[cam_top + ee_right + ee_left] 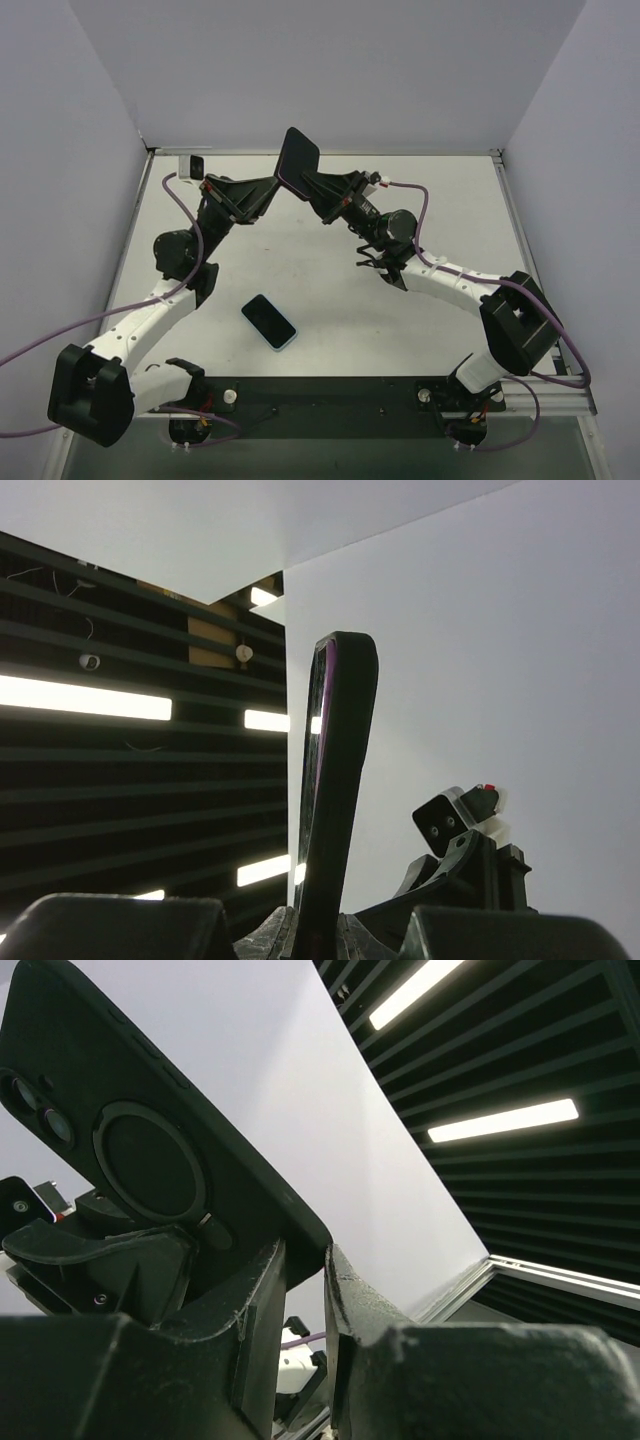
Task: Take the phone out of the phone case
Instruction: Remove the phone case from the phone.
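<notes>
Where the two arms meet above the far side of the table (420, 330), the left gripper (277, 186) and right gripper (312, 188) are both pinching the bottom of the black phone case (298, 160), holding it upright in the air. Camera lenses (45, 1120) show in its cutout. A blue-edged phone (268, 321) lies flat near the front, well apart.

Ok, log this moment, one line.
phone case: held aloft | phone: lenses show in cutout, likely still in | left gripper: shut on case | right gripper: shut on case | blue-edged phone: flat on table
</notes>
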`<state>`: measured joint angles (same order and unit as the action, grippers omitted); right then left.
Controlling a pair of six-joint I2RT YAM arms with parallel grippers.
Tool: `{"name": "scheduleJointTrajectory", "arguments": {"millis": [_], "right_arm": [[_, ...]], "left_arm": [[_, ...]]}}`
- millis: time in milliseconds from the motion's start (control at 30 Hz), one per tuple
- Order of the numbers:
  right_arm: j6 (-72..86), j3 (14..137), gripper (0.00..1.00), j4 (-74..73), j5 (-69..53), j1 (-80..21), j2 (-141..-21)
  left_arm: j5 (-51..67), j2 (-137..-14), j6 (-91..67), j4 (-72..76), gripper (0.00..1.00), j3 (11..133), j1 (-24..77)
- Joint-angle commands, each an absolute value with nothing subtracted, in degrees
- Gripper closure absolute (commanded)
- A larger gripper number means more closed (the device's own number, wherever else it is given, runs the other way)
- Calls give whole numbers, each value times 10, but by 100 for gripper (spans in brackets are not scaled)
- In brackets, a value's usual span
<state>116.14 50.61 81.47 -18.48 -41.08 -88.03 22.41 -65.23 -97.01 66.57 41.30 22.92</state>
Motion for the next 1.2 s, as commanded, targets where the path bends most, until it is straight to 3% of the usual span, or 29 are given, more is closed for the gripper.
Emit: {"name": "scheduleJointTrajectory", "arguments": {"millis": [0,400,567,700,800,967,1167], "right_arm": [[1122,505,100,954,-246,-423,-890],[1085,465,100,954,-355,-322,-826],[1079,467,100,954,-425,-270,-803],[1068,475,100,953,-472,-237,-789],[1057,470,100,953,-505,-222,-775],[1009,454,100,953,-571,-213,-737],[960,400,100,953,-638,-209,-695]], "left_arm": [[196,-611,-1005,952,100,457,246],[264,-584,-1029,952,100,406,238],[285,-564,-1036,936,46,353,228],[325,-547,-1023,896,18,323,217],[353,-524,-993,835,13,291,208],[387,-495,-883,601,12,263,208],[419,-520,-835,556,11,256,216]]}}
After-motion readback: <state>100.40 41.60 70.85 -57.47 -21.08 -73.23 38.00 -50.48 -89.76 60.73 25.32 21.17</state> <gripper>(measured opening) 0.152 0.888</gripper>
